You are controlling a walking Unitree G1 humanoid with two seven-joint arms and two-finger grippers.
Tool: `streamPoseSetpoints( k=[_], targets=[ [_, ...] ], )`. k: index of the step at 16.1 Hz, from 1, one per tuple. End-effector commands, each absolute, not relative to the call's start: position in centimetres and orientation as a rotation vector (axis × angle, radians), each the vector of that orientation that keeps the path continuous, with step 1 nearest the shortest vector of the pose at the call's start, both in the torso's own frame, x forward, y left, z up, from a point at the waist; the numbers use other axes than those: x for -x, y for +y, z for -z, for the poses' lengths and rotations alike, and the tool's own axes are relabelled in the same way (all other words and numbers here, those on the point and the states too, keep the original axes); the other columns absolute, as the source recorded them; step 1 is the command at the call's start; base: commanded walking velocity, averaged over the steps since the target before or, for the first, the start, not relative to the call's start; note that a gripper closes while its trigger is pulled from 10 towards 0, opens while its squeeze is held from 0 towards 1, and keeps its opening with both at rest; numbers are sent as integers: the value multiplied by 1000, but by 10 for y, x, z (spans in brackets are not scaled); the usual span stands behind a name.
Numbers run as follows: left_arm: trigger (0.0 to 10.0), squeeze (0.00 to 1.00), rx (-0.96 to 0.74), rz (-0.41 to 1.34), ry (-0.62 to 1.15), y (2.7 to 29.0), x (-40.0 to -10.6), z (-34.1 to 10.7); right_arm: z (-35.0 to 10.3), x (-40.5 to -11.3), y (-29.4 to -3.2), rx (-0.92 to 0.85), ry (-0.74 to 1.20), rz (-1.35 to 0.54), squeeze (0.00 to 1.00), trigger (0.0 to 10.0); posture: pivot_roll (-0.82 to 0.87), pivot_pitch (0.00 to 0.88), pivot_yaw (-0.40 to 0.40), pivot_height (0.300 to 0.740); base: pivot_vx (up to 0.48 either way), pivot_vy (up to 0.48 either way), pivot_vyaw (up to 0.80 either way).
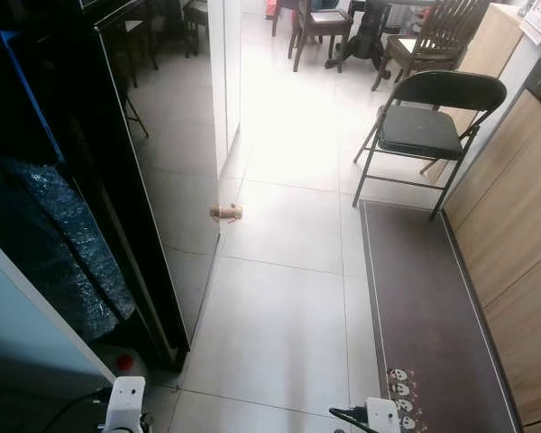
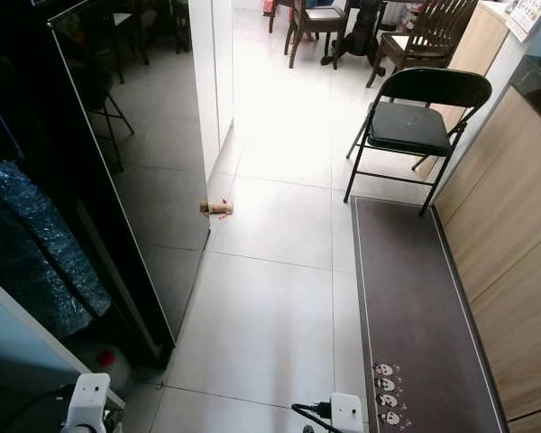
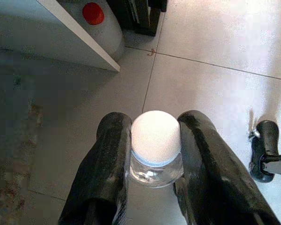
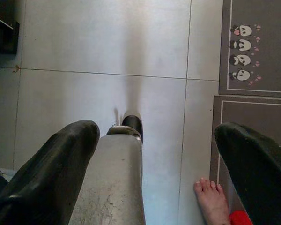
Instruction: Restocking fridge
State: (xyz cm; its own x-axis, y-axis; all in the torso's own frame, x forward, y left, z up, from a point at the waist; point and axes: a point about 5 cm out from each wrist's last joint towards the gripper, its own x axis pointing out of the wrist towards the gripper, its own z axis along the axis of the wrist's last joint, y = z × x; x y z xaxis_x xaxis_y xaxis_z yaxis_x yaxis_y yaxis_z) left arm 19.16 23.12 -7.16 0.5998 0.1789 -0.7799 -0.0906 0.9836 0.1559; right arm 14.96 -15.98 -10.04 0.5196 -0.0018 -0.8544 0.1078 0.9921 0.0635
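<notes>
In the left wrist view my left gripper [image 3: 155, 123] is shut on a clear bottle with a white cap [image 3: 155, 140], its black fingers [image 3: 111, 159] pressed against both sides of the neck, above the tiled floor. My right gripper [image 4: 157, 130] hangs open with nothing between its fingers, pointing down at the floor beside my silver leg [image 4: 117, 183]. The black fridge [image 1: 36, 162] stands at the left with its glossy door [image 1: 153, 180] shut; the gap beside it is dark, with a blue crinkled bundle [image 1: 63, 253] low down.
A white jug with a red cap [image 3: 93, 14] sits on the floor at the fridge's foot. A small brown roll [image 1: 225, 212] lies by the door's edge. A black folding chair [image 1: 433, 126], a grey mat [image 1: 424, 307] and wooden cabinets [image 1: 514, 225] are on the right. A person's bare foot [image 4: 210, 194] is close.
</notes>
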Motion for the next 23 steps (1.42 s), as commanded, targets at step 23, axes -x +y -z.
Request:
streamPoseSetpoints(
  k=[23],
  targets=[
    [10000,0,-137,-142,950,233,-185,75,99,-146,-166,-85,936,191,0,10000,-102,0,-37,740,0,280,0]
  ],
)
